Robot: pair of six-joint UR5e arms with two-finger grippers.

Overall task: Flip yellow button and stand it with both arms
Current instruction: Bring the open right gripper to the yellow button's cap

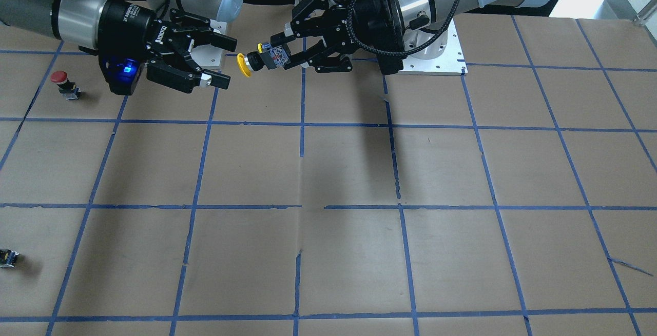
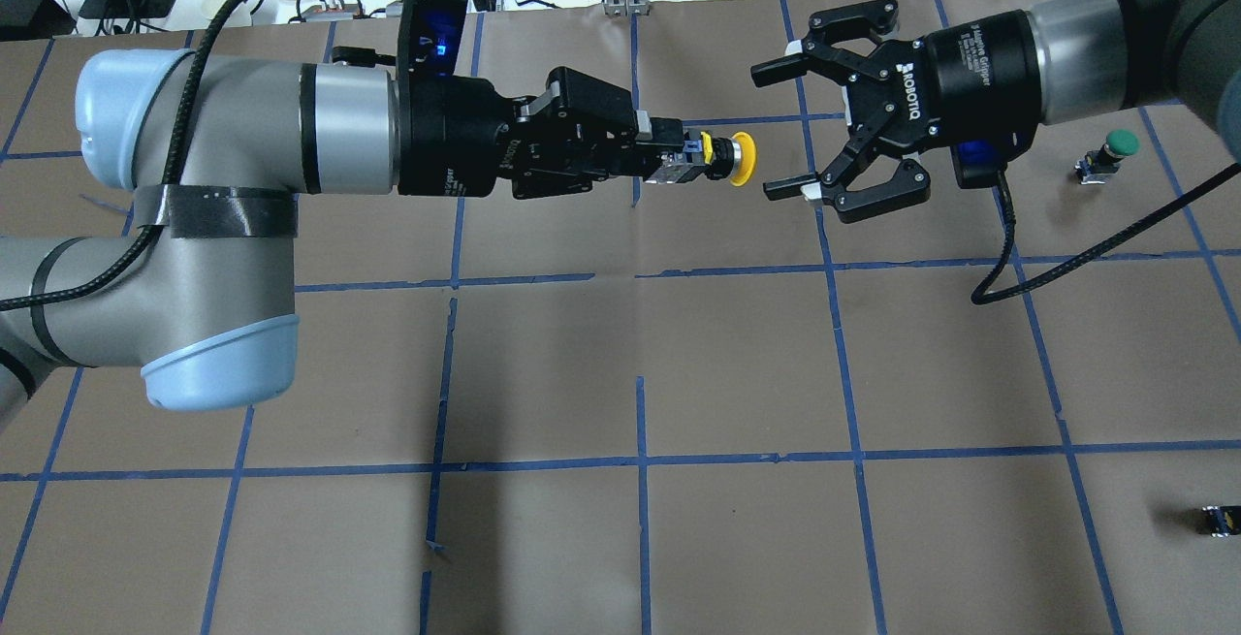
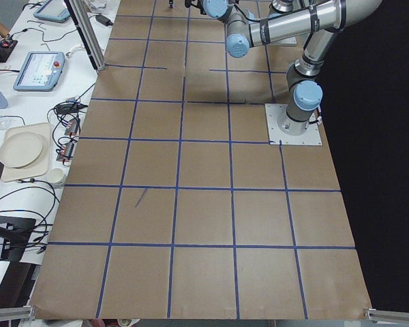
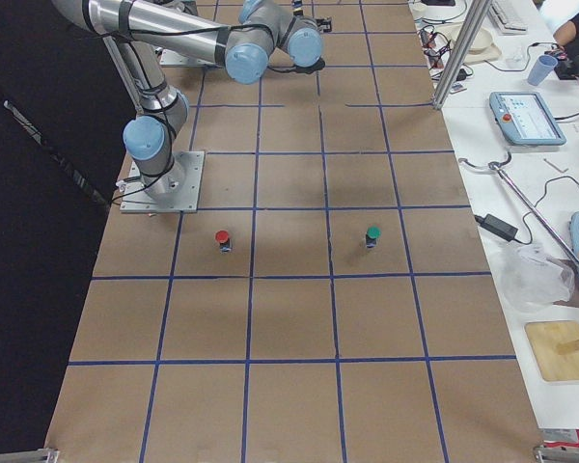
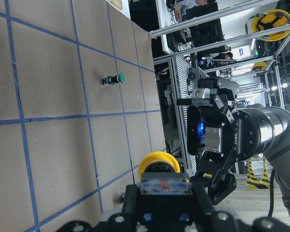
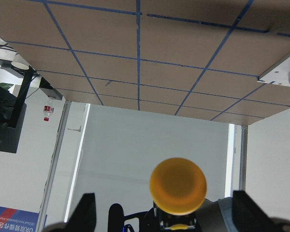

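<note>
The yellow button (image 2: 725,158) is held level in the air, well above the table, its round yellow cap (image 1: 244,65) pointing sideways. My left gripper (image 2: 679,156) is shut on its black-and-grey body (image 1: 271,58). My right gripper (image 2: 774,131) faces the cap from a short gap away and stands open, touching nothing. In the left wrist view the button (image 5: 158,166) sits just ahead of the camera, with the open right gripper (image 5: 203,137) behind it. In the right wrist view the cap (image 6: 178,186) shows between the spread fingers (image 6: 87,212).
A red-capped button (image 1: 64,83) stands under my right arm. A green-capped button (image 2: 1110,152) stands further out on my right. The arms' base plates (image 1: 441,56) sit at the robot's side.
</note>
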